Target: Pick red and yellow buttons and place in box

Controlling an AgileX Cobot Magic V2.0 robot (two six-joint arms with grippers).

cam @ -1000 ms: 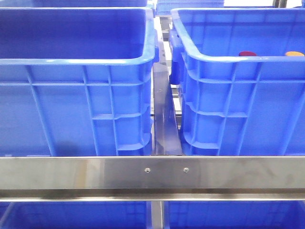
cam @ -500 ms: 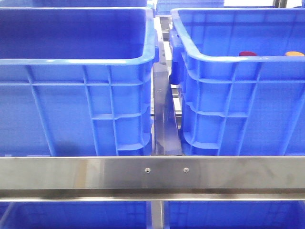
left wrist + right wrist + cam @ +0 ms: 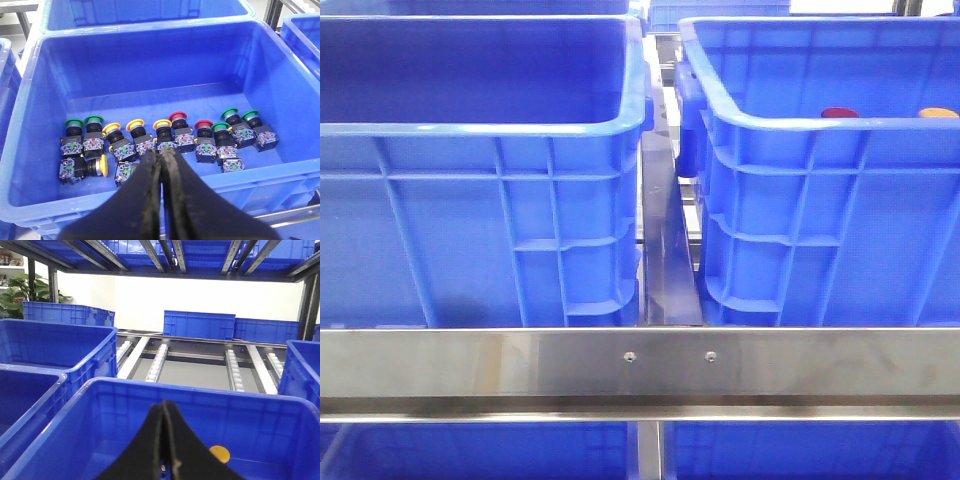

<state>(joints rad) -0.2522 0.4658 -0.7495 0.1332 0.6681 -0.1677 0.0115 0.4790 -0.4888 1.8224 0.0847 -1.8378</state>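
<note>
Left end effector (image 3: 162, 159) and right end effector (image 3: 164, 412) (both black) closed, empty.

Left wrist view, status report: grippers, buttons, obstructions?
Left gripper shut, empty, above the blue plastic crate of red, yellow and green pushbuttons. Right gripper shut, empty, over another blue crate. No obstruction visible.

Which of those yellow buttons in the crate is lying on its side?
The yellow button at the near-left end of the cluster lies tipped over, its cap facing sideways; the other yellow ones stand cap-up in the row behind.
</note>
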